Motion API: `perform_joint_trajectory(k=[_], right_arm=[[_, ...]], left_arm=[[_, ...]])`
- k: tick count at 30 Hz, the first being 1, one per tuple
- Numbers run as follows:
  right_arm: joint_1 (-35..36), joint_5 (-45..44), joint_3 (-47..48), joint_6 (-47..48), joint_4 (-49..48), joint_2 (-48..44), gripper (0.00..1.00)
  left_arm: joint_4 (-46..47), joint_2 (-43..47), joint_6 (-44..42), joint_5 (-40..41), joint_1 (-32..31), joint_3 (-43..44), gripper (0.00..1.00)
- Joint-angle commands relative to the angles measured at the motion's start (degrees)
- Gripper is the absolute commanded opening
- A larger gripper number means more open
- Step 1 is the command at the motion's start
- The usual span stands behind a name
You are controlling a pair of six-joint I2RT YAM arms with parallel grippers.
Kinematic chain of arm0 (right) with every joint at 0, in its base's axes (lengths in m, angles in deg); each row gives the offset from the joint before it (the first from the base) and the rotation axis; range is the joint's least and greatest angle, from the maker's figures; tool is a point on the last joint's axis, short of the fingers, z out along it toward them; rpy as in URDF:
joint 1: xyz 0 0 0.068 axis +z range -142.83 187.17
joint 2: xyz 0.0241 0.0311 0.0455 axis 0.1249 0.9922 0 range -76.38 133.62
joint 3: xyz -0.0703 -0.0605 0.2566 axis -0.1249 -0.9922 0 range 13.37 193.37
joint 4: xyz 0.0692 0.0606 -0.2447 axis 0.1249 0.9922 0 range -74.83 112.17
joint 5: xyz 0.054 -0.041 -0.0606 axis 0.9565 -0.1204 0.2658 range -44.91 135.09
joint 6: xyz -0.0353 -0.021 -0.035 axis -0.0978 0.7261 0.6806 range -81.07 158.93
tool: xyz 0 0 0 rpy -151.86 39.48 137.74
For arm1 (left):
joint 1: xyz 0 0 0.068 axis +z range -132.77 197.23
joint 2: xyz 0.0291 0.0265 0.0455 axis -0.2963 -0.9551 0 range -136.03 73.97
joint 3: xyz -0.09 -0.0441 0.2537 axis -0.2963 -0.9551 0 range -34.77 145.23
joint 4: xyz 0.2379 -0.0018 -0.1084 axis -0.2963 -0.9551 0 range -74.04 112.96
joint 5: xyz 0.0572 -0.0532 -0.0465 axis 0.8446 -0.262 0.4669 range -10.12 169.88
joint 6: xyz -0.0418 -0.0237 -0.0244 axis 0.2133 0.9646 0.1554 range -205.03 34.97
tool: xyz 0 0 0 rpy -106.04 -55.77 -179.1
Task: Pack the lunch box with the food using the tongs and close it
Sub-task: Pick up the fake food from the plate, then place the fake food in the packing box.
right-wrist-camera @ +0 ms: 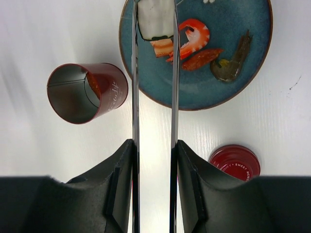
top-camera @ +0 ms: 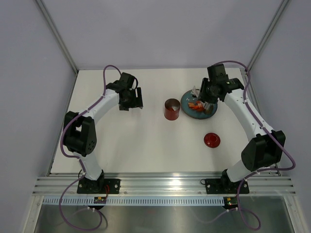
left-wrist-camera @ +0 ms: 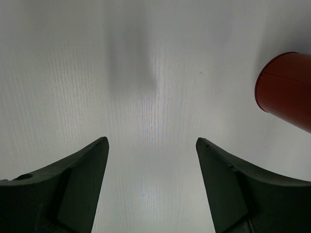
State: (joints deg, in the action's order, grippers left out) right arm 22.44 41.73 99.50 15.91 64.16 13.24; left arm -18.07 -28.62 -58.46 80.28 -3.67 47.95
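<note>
On the white bench [top-camera: 146,145] the right pincer [right-wrist-camera: 154,148], clamped on the tongs [right-wrist-camera: 135,73], should squeeze gently on the food [right-wrist-camera: 163,46] their tips straddle on the plate [right-wrist-camera: 243,24], with the lunch box [right-wrist-camera: 87,92] open beside it and the left pincer [left-wrist-camera: 151,145] apart and empty.

Left claw [left-wrist-camera: 151,141] hangs spread wide; right claw [right-wrist-camera: 154,143], arm stretched forward, is clamped in a grip

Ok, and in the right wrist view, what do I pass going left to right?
Open red can → tongs, gripped in the right claw → red lid. The plate spans about half the width, so I left it out.
</note>
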Motion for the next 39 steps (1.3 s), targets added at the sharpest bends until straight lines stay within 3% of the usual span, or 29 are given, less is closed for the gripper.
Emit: perform_joint_trajectory(k=[1,14,24,28,32,39], right_arm=[[0.4,2.5,2.0,1.0,0.3,-3.9,0.11],[14.0,-0.2,3.3,-1.6,2.5,-6.0,0.11],[16.4,0.7,2.6,-1.9,1.5,-3.4,0.13],[16.5,0.7,2.2,-1.9,1.4,-2.9,0.19],[16.7,1.1,2.1,-1.9,1.4,-2.4,0.38],[16.8,0.8,2.6,-2.0,1.5,-2.4,0.43]], left_arm=[[1.7,1.9,0.2,-0.1,0.0,-0.4,0.77],[1.5,2.0,0.3,-0.1,0.0,0.0,0.77],[1.5,2.0,0.3,-0.1,0.0,-0.2,0.77],[1.5,1.9,0.2,-0.1,0.0,-0.1,0.77],[1.6,1.8,0.2,-0.1,0.1,0.0,0.77],[1.5,1.7,0.2,-0.1,0.1,0.0,0.77]])
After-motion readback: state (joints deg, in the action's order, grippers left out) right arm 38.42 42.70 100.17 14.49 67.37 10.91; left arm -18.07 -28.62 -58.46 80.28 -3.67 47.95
